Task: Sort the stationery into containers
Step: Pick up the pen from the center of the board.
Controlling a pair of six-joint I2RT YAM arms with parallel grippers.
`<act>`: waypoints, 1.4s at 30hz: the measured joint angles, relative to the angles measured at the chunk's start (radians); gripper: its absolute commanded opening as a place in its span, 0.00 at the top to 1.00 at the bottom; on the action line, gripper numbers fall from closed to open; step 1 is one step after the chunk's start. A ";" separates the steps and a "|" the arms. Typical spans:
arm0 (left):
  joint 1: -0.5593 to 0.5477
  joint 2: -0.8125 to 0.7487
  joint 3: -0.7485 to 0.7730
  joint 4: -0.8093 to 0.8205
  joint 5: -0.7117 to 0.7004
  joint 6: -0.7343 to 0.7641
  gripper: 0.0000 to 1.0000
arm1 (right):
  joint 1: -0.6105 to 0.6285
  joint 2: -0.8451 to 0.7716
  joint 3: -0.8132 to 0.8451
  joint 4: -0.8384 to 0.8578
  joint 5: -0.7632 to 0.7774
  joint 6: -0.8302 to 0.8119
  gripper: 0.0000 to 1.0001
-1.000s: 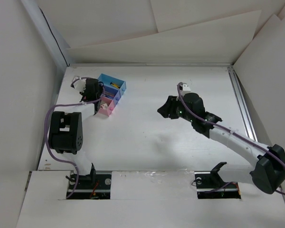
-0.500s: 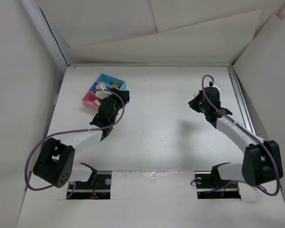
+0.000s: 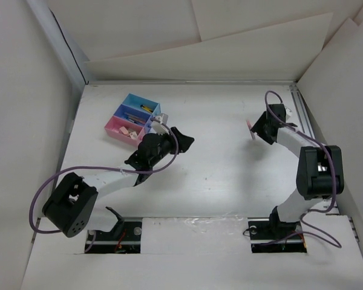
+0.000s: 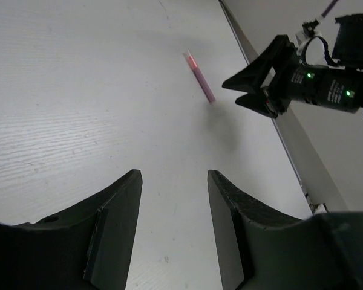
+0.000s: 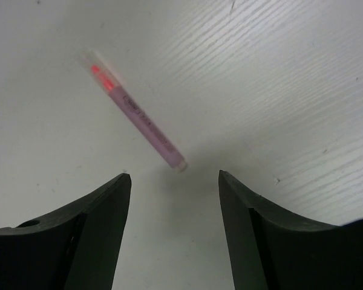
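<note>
The containers are three joined bins at the far left: light blue, blue-violet and pink, each with small stationery inside. A slim pink pen lies flat on the white table at the far right. My right gripper hangs open just behind the pen's near end, nothing between its fingers. My left gripper is open and empty over bare table, to the right of the bins, pointing toward the pen.
A metal rail runs along the table's right edge, close to the right gripper. White walls close in the back and both sides. The right gripper shows in the left wrist view beside the pen.
My left arm has swung away from the bins toward the table's middle. My right arm has drawn back toward the far right, and the pink pen now shows on the table beside its open jaws.
</note>
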 measured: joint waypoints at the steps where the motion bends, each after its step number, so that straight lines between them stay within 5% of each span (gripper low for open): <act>1: 0.000 0.000 0.000 0.000 0.012 0.003 0.56 | -0.006 0.017 0.021 -0.013 0.003 -0.007 0.34; 12: 0.000 0.000 0.000 0.000 0.111 0.006 0.54 | 0.027 0.230 0.198 -0.093 -0.010 -0.106 0.38; 25: 0.005 0.000 0.000 -0.001 0.128 0.006 0.54 | 0.056 0.286 0.282 -0.186 0.019 -0.147 0.99; 36: 0.038 0.000 0.000 -0.006 0.141 0.000 0.53 | 0.133 0.264 0.277 -0.223 0.105 -0.148 1.00; 42: 0.045 0.000 0.031 -0.069 0.150 -0.011 0.49 | 0.257 0.013 0.175 -0.196 -0.031 -0.166 1.00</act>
